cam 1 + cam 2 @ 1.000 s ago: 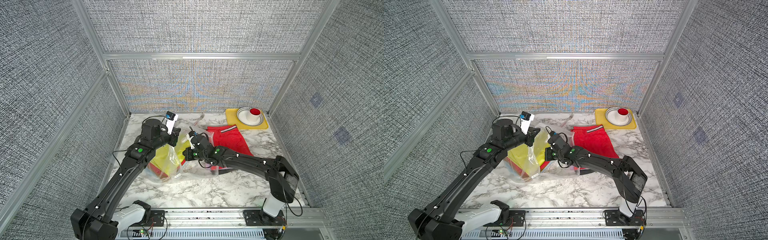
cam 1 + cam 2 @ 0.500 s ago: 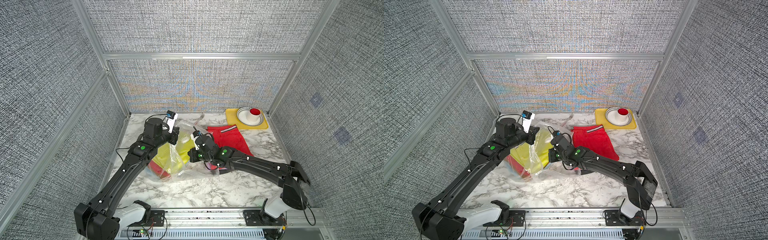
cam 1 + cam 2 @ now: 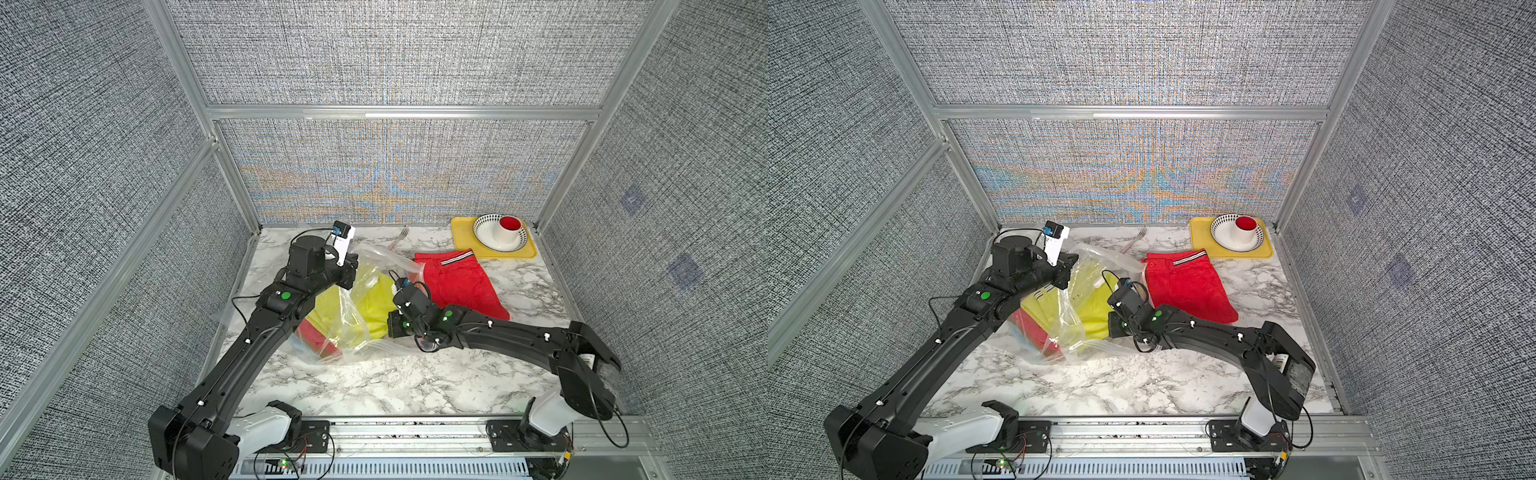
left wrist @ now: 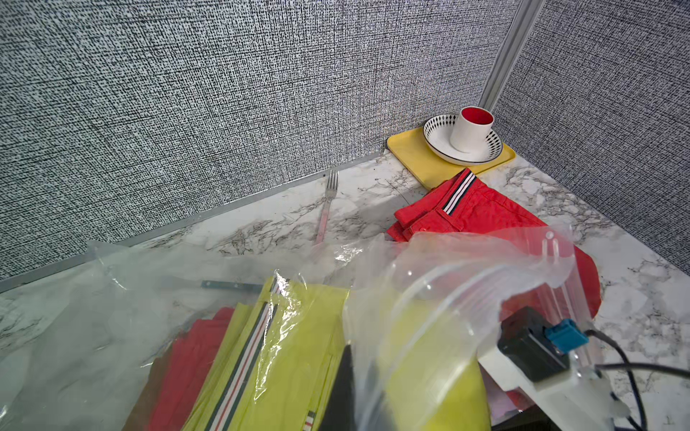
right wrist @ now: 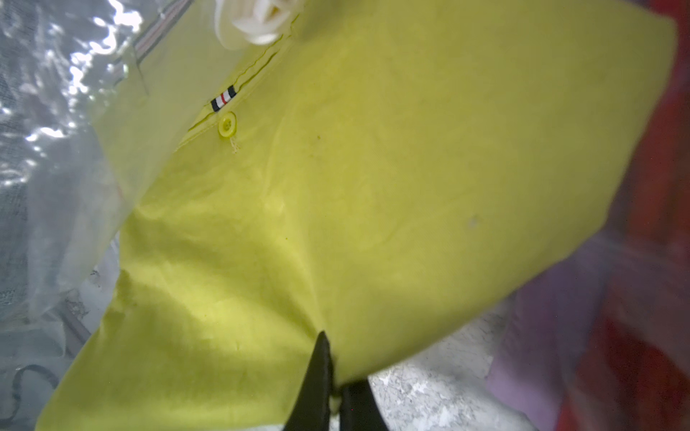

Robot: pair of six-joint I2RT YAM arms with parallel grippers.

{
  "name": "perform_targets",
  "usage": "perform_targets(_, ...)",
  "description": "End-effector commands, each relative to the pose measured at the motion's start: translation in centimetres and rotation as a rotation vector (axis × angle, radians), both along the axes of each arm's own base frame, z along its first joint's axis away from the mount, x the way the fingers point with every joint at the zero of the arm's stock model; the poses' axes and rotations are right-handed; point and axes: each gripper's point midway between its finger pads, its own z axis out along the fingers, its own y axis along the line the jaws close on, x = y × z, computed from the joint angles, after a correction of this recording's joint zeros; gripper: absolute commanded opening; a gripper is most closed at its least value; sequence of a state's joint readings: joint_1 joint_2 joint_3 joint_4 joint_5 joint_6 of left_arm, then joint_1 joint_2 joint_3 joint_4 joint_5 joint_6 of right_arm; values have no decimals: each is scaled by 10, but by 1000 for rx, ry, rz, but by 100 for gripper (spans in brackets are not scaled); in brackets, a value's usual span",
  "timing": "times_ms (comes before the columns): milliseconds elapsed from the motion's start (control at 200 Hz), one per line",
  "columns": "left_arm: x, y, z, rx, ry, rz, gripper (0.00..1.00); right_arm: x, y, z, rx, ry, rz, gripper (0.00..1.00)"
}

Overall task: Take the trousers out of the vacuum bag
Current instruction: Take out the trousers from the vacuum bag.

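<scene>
The vacuum bag lies crumpled on the left half of the marble table, with its open mouth toward the right side. Most of the trousers that can be seen are inside it. The yellow trousers fill the middle, and the right wrist view shows their striped tab and a yellow button. A red-orange garment lies under them at the bag's near-left end. A strip of lilac cloth shows beside the yellow edge. The bag's white valve sits on the plastic over the yellow cloth, close to the waistband.

The right arm reaches low across the table into the bag's mouth. The right jaws are nearly together on a fold at the edge of the yellow trousers, and the creases in the cloth run to the fingertips. The left arm comes in from the near-left. The left jaws are clenched on the bag's upper layer at its far side, holding the plastic up off the garments.

The red trousers lie flat on the table outside the bag, just right of it, with the striped waistband toward the back wall. The bag's mouth edge touches their left corner.

In the far right corner a yellow tray carries a patterned bowl. A white cup with a red inside stands in the bowl. A fork lies by the back wall, left of the tray.
</scene>
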State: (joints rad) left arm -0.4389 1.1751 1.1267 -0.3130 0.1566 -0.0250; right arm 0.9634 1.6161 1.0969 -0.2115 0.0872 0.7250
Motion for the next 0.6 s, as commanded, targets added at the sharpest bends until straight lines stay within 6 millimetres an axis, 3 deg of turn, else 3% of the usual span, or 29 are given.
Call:
perform_targets(0,4,-1,10,-10,-37,4,0,2,10,10,101,6,-34,37)
perform_targets(80,5,-1,10,-11,-37,5,0,-1,14,14,155,21,-60,52)
perform_targets(190,6,-2,12,-20,-41,5,0,-4,13,13,189,45,-99,61)
perform_targets(596,6,-1,17,-16,-62,2,0,-18,13,0,351,180,-226,75)
